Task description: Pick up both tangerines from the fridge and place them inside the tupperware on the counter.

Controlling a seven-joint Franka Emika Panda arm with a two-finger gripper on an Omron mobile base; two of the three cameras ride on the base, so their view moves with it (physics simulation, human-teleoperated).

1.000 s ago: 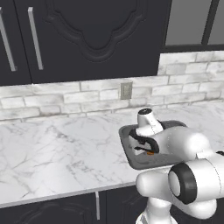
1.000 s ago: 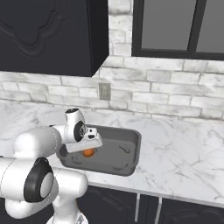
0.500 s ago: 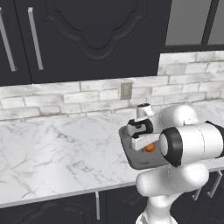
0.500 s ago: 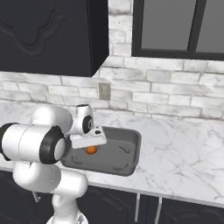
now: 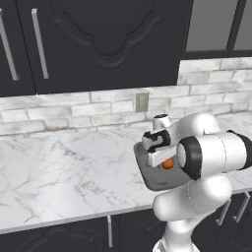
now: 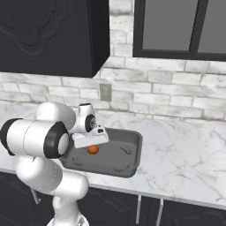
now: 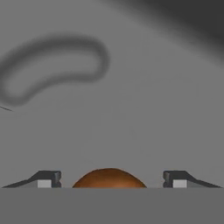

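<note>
Pincer: fingers apart, clear of fruit | Small round orange tangerine: between the tips, inside shallow dark grey rectangular tupperware | Advice: lift straight up, avoiding nudging the fruit or raised rim.

Left base view is sited behind the arm on its left, facing forward and down across the counter toward the brick backsplash and dark upper cabinets. Right base view takes the mirrored station behind the arm on its right, same downward tilt. Both share the tupperware with one tangerine inside (seen from opposite sides), the wall outlet and the marble surface. Hand view looks along the gripper, very close to the tupperware floor, with the tangerine between the finger tips at the lower edge.
</note>
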